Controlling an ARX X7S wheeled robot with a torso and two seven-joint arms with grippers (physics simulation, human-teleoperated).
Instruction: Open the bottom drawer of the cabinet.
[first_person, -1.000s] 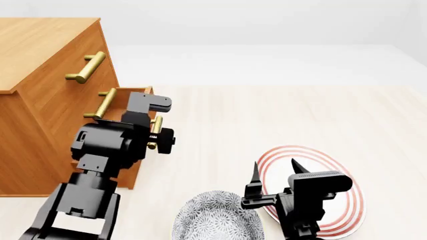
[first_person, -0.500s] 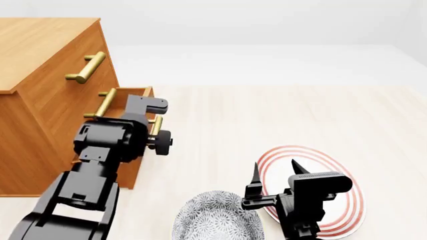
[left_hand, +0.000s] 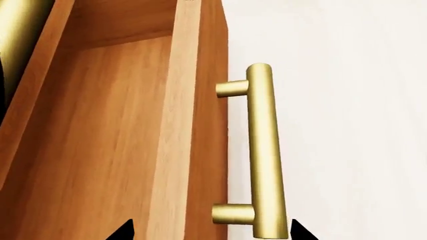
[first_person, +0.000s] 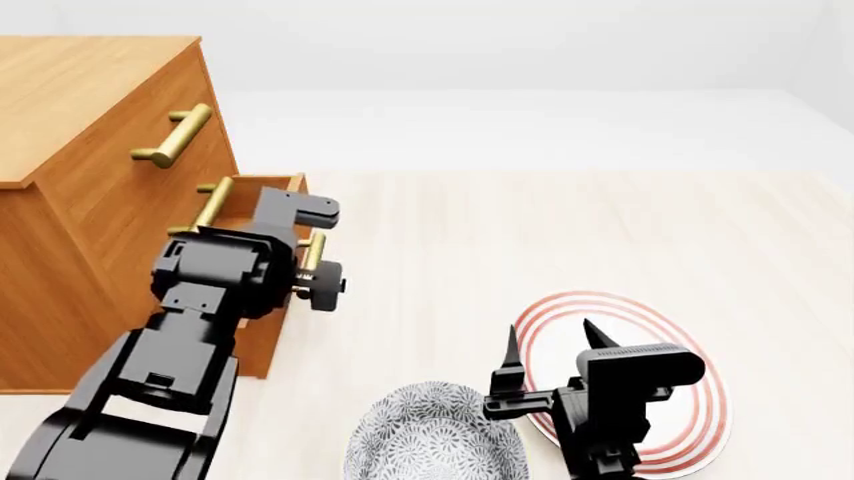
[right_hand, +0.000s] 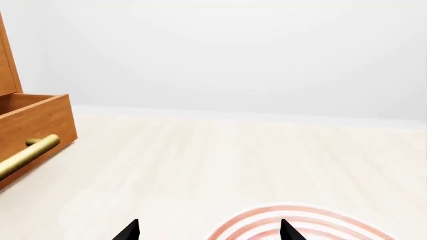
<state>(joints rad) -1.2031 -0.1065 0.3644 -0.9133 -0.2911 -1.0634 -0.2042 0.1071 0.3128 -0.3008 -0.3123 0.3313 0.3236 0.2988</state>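
The orange-brown cabinet (first_person: 94, 100) stands at the left. Its bottom drawer (first_person: 262, 190) is pulled out over the floor, and its inside shows in the left wrist view (left_hand: 100, 130). My left gripper (left_hand: 210, 231) is open. Its fingertips straddle the drawer front and the near end of the brass bar handle (left_hand: 264, 150) without clamping it. In the head view the left gripper (first_person: 315, 264) hangs over that handle. My right gripper (first_person: 550, 345) is open and empty above a red-ringed plate (first_person: 674, 400). The drawer also shows in the right wrist view (right_hand: 37, 117).
A grey patterned bowl (first_person: 434, 435) sits on the pale wooden floor (first_person: 534, 230) near the bottom of the head view, next to the plate. The two upper drawers are closed, with handles (first_person: 171, 135) sticking out. A white wall lies behind.
My left arm has shifted up and back a little over the handle. The drawer stays pulled out the same amount. The right arm has not moved.
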